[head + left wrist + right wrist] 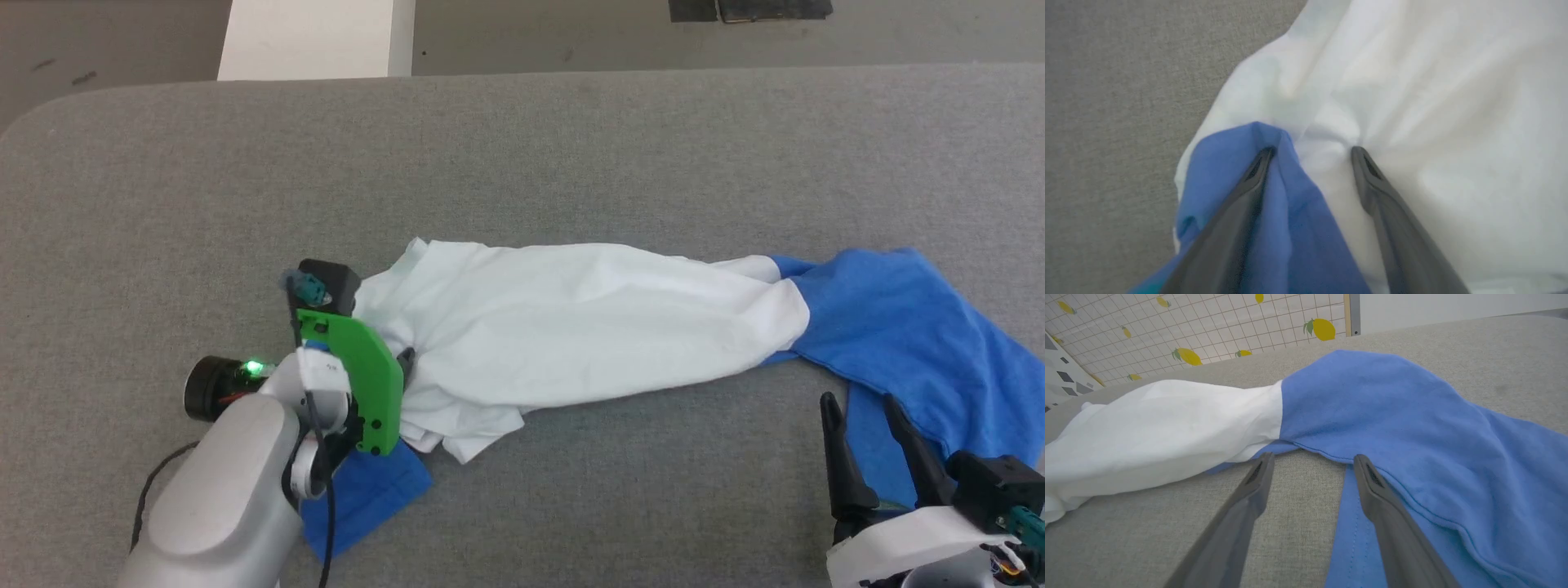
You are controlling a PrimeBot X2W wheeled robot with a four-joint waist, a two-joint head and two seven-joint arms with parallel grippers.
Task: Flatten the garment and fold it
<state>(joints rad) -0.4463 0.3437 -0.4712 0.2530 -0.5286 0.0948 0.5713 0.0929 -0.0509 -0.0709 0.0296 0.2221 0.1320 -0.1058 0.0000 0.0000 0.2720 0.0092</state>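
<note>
The garment (571, 327) lies bunched in a long band across the grey table (522, 147). Its body is white, with blue cloth (898, 327) spread at the right end and a blue flap (367, 490) under my left arm. My left gripper (404, 363) points down into the left end, mostly hidden by a green plate. In the left wrist view the left gripper (1312, 152) is open, its tips pressing into white and blue folds (1290, 212). My right gripper (860, 404) is open at the blue end's near edge. In its wrist view the right gripper (1312, 458) straddles bare table and a blue hem (1355, 522).
A white block (314, 37) and a dark mat (751, 8) lie beyond the table's far edge. A lemon-patterned tiled wall (1188, 326) shows behind the table in the right wrist view. Bare grey table surrounds the garment on the far and near sides.
</note>
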